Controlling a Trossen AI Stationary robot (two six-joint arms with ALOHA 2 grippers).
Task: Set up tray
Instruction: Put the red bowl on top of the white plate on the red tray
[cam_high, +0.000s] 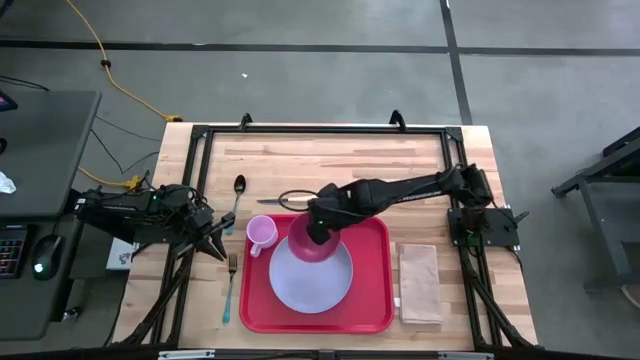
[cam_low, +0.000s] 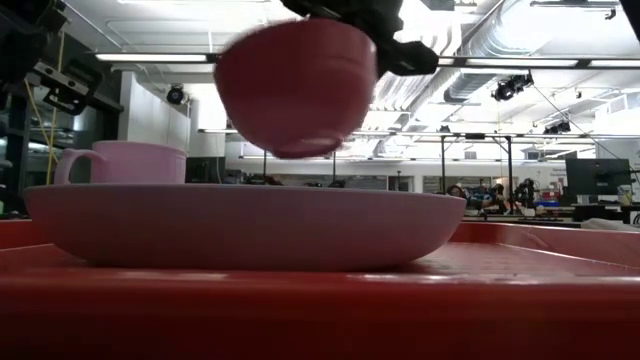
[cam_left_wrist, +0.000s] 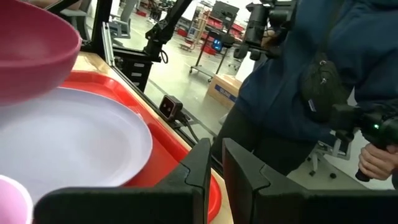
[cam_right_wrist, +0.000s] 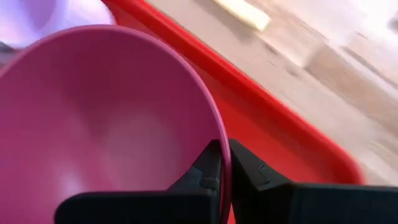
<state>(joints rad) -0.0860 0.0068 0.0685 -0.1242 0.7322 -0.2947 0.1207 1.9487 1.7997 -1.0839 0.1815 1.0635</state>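
A red tray (cam_high: 372, 300) lies on the wooden table near its front edge. On it rest a lavender plate (cam_high: 305, 285) and a pink cup (cam_high: 261, 233). My right gripper (cam_high: 318, 228) is shut on a magenta bowl (cam_high: 310, 246), which hangs over the far part of the plate (cam_low: 240, 225). My left gripper (cam_high: 218, 245) waits at the tray's left side. Its fingers (cam_left_wrist: 202, 162) stand a narrow gap apart with nothing between them. My right gripper pinches the bowl's rim (cam_right_wrist: 216, 127), one finger inside the bowl and one outside. The fingers come from above, slanting down from the table's right side. The bowl (cam_low: 295, 85) hangs clear above the plate, mouth up and slightly tilted.
A spoon (cam_high: 238, 195) and a knife (cam_high: 285, 200) lie beyond the tray. A fork (cam_high: 231, 285) lies left of it and a tan napkin (cam_high: 420, 283) right of it. A person in a dark blue top (cam_left_wrist: 298, 74) stands beyond the table's near edge.
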